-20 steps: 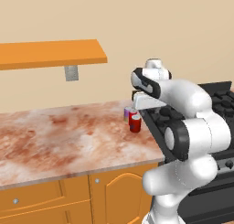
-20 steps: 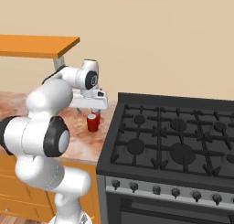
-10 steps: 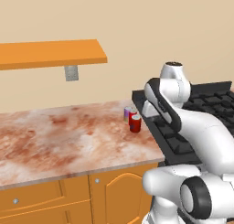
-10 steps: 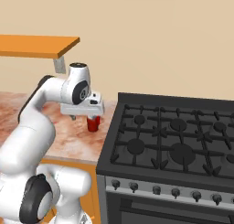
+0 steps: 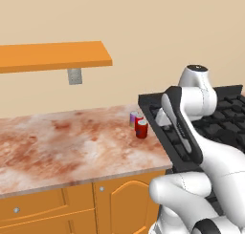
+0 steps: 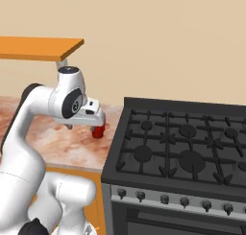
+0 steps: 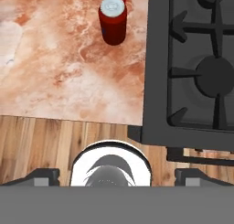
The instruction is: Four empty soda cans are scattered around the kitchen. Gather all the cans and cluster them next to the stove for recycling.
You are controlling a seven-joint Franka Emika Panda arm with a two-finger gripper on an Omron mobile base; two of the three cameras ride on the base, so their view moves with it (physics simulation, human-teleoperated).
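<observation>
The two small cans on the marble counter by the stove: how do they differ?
The red metal can stands nearer the counter's front edge; the purple metal can sits behind it, partly hidden. The red can shows its full side and silvery top, the purple one mostly its upper part. Both stand upright, close together, beside the grey steel stove.

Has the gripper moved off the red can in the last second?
Yes. The gripper, open, was right over the red can beside the stove; it has pulled back toward the counter's front edge. The can stays put.
</observation>
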